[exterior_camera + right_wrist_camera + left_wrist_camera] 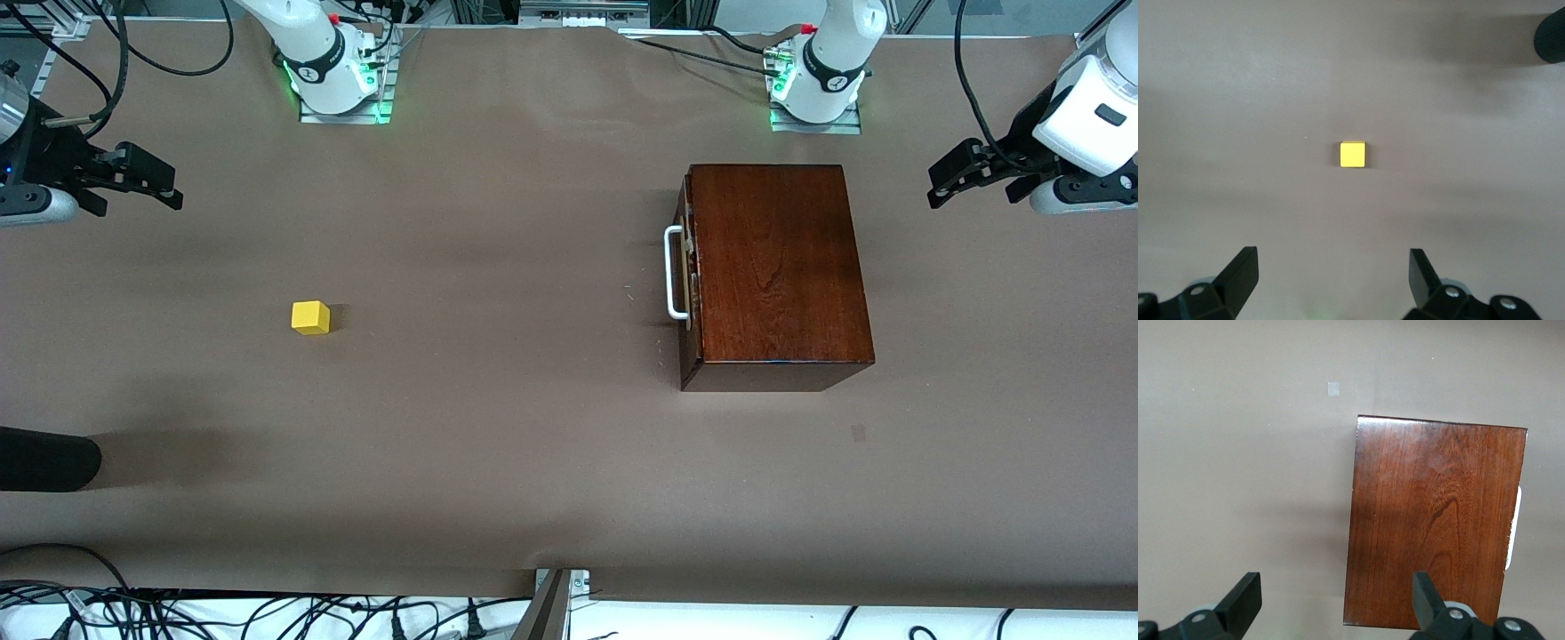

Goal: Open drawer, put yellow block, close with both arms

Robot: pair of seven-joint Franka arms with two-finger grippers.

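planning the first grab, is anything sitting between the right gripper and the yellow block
Nothing visible. The right gripper, fingers open, hangs over bare table at the right arm's end, and only brown table lies between it and the yellow block. The wooden box stands well off toward the left arm's end.

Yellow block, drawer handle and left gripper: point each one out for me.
yellow block [310, 317], front view, on its top face.
drawer handle [673, 272], front view, on the white bar.
left gripper [1337, 592], left wrist view, midway between its open fingertips.
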